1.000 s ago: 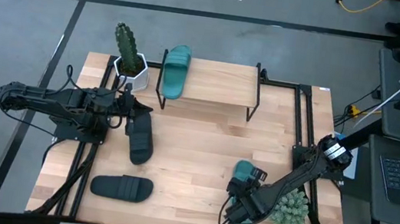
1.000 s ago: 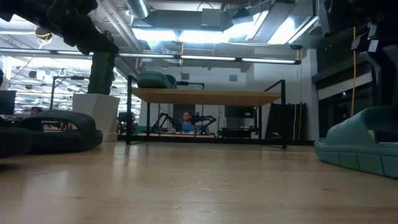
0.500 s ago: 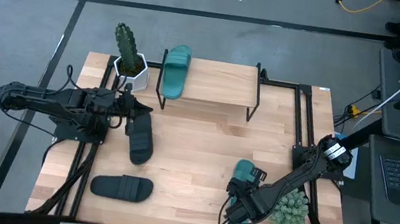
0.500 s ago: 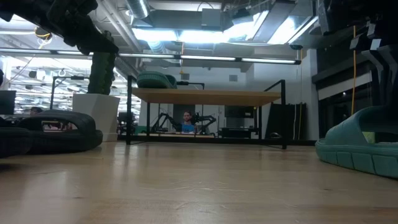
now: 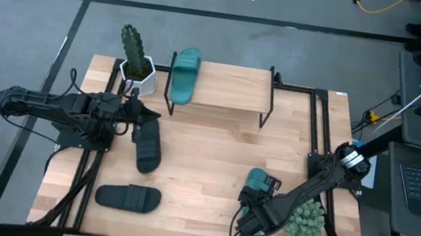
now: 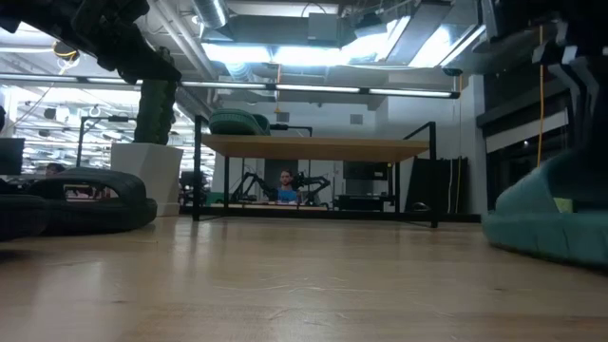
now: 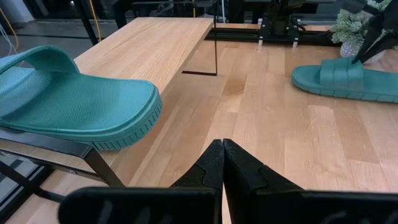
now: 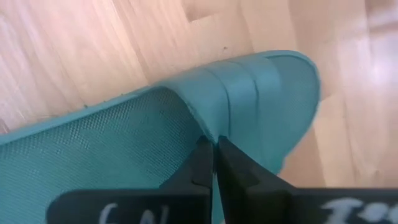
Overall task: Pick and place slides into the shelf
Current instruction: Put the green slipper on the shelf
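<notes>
Right fingers (image 8: 214, 163) pinch the teal slide's (image 8: 124, 143) strap edge between them.

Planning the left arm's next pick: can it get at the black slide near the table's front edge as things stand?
Probably yes: the black slide lies alone on bare table with nothing over it, on the side of the shut, empty left gripper.

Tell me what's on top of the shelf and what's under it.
One teal slide lies on the shelf at its left end, overhanging the edge; the rest of the plank shows bare. Under it, the low view shows only tabletop between the legs, though the legs hide a little.
</notes>
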`<state>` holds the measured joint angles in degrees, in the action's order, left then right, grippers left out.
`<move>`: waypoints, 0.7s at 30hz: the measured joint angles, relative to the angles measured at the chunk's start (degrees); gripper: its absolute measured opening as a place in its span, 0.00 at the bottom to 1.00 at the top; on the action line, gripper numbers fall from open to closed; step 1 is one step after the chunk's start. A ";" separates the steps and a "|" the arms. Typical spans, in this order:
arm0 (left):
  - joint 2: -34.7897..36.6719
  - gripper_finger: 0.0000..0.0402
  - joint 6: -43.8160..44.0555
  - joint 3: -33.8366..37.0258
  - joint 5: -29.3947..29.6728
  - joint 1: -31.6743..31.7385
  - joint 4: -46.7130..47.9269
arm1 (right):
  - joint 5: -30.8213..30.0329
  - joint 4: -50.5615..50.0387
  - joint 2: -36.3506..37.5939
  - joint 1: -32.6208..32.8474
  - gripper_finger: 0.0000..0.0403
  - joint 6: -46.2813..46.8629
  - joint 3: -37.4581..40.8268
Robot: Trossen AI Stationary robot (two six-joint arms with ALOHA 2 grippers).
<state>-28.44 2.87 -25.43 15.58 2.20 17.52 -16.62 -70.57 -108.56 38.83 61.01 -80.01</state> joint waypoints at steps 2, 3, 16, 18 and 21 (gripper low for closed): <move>0.00 0.00 0.00 0.00 -0.01 -0.01 0.01 | -0.28 -2.04 -0.01 0.00 0.02 0.02 -1.68; 0.00 0.00 0.00 0.00 0.00 0.01 0.02 | -0.89 -2.74 0.00 0.00 0.02 0.02 -2.47; 0.01 0.00 0.00 0.00 -0.01 -0.01 -0.01 | -4.84 -9.98 0.01 0.00 0.02 -0.06 -10.22; -0.01 0.00 0.00 0.00 0.00 0.01 0.00 | -4.85 -11.35 0.00 0.00 0.02 0.11 -11.25; -0.01 0.00 0.00 0.00 -0.01 0.01 0.01 | -5.55 -13.16 0.01 -0.10 0.02 0.26 -12.79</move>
<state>-28.45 2.87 -25.43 15.57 2.22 17.54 -22.18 -83.73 -108.55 38.72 61.28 -92.80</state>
